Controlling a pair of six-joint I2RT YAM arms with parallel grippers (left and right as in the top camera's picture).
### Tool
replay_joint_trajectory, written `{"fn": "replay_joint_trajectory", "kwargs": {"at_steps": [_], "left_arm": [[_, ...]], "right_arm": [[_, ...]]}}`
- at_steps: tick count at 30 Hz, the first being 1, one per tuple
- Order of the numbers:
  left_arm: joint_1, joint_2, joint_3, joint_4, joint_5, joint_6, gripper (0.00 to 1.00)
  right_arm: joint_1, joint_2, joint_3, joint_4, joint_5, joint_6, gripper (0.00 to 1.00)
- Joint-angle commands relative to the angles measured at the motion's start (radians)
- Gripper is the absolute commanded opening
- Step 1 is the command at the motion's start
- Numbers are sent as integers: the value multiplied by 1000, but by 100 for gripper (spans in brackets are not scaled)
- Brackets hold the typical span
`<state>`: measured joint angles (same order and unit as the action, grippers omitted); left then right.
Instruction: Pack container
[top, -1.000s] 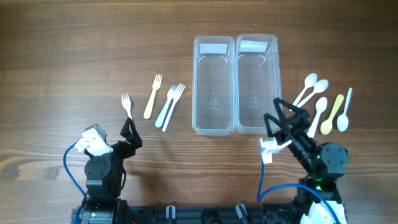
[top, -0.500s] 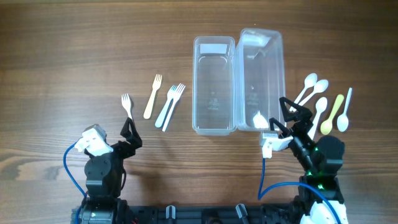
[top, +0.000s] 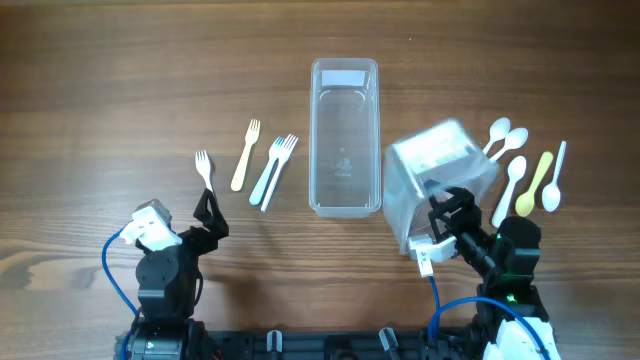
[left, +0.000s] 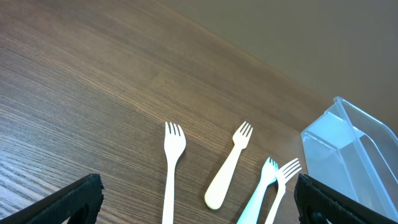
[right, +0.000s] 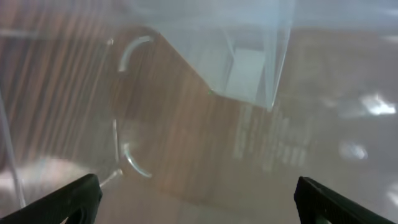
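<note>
One clear container (top: 345, 135) lies flat at the table's middle. A second clear container (top: 440, 180) is tipped up on its near end, leaning over my right gripper (top: 447, 225), whose jaws stand wide apart under it. In the right wrist view this container's clear wall (right: 249, 68) fills the picture above the open right gripper (right: 199, 202). Whether its fingers touch the container I cannot tell. My left gripper (top: 210, 215) is open near the front left, with nothing in it. In the left wrist view the left gripper (left: 199, 205) faces the forks.
A white fork (top: 205, 168), a cream fork (top: 245, 155) and a blue and white pair (top: 272, 170) lie left of the containers. Several spoons (top: 512, 185) lie at the right, one yellow-green (top: 538, 180). The left wrist view shows the cream fork (left: 227, 171) and the flat container's end (left: 354, 155).
The right container has slid towards my right gripper and tipped up from flat onto its near end. The right arm has moved down. The left arm has not moved.
</note>
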<state>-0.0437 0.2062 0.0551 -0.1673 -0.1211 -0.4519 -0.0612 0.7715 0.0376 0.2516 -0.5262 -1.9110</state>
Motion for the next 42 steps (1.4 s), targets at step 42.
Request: {"fn": "replay_joint_trajectory", "kwargs": {"at_steps": [42], "left_arm": [[7,27,-5,3,16,-5,100]], "right_arm": [[2,100,-6,-15,-24,-210,100]]}}
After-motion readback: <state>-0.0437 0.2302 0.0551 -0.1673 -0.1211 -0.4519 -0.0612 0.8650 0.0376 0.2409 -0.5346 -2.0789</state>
